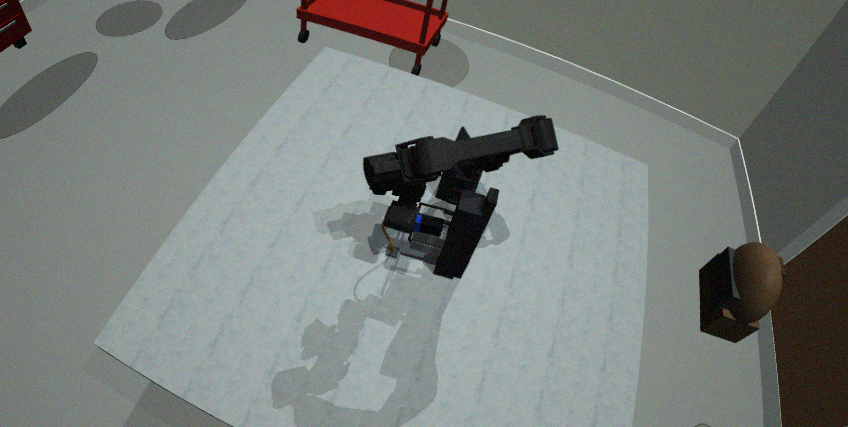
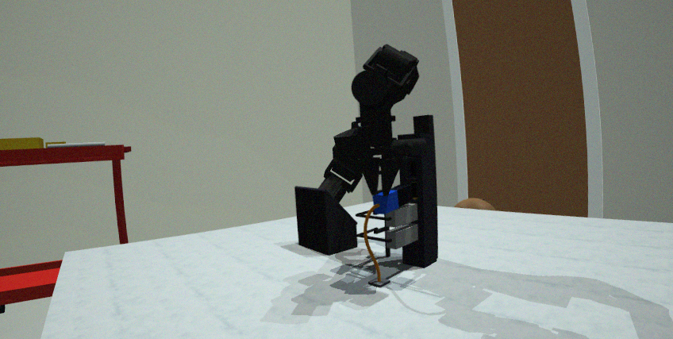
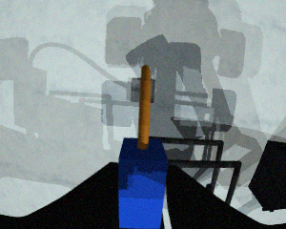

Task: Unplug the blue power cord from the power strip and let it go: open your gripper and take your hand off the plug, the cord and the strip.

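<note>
The blue plug (image 1: 418, 220) (image 2: 386, 204) (image 3: 141, 210) is at the upper part of the upright black power strip (image 1: 467, 238) (image 2: 426, 203). A black block lies between plug and strip. Whether the plug's prongs are still in it is hidden. My gripper (image 2: 381, 194) (image 3: 142, 172) points down and is shut on the plug, one finger on each side, in the wrist view. The orange-brown cord (image 1: 387, 237) (image 2: 366, 236) (image 3: 145, 105) hangs from the plug's outer end down to a small dark anchor (image 1: 392, 252) (image 2: 378, 283) on the table.
Two grey blocks (image 2: 402, 215) (image 2: 402, 236) sit on the strip below the plug. Thin black rod frames (image 2: 373, 215) (image 3: 222, 164) stick out beside them. The arm's dark base (image 2: 321, 222) stands left of the strip. A red cart (image 1: 374, 15) (image 2: 85, 153) is beyond the table.
</note>
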Robot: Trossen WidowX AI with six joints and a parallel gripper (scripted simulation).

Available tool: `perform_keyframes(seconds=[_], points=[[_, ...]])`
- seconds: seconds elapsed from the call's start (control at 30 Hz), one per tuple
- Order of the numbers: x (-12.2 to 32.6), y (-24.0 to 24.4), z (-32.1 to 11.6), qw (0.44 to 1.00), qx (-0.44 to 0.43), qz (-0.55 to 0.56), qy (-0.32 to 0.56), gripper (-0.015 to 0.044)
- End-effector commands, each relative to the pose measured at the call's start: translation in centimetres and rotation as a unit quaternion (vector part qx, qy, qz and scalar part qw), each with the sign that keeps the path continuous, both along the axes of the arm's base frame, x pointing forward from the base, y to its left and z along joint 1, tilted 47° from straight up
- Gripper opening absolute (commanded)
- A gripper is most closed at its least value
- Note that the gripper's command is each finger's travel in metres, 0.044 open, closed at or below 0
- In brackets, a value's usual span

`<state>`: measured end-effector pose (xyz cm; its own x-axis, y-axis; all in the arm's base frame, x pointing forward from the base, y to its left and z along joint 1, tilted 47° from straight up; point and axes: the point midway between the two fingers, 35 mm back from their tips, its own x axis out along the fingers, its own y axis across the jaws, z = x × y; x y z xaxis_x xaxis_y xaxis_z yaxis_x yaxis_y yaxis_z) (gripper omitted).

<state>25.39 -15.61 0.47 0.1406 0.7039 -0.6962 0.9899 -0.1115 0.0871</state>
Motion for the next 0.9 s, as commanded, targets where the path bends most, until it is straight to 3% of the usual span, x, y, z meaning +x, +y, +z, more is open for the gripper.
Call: perform_keyframes(seconds=[0.0, 0.57, 0.87], points=[[0.1, -0.8, -0.3, 1.000, -0.004, 0.000, -0.003, 0.0000], [-0.1, -1.7, -1.1, 1.000, -0.002, -0.001, -0.002, 0.0440], [-0.4, -5.2, -3.5, 1.000, -0.004, -0.001, -0.003, 0.0440]])
